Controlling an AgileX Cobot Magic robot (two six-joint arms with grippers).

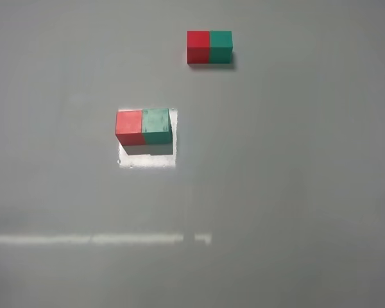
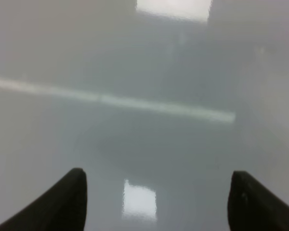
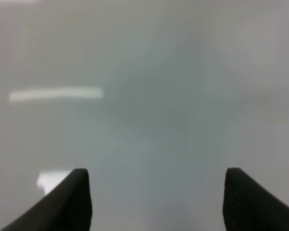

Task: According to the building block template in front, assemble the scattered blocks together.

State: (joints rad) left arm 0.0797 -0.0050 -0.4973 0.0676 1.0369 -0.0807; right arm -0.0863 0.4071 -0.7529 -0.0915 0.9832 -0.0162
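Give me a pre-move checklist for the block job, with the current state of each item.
1. Loose red block and loose green block side by side, touching: ok.
2. Colour order matches the template, red on the left, green on the right in the high view: ok.
3. Edges flush: cannot tell; the green block looks slightly turned.
4. Left pincer open and holding nothing: ok.
5. Right pincer open and holding nothing: ok.
6. Both arms away from the blocks: ok; neither shows in the high view, and no block shows in either wrist view.
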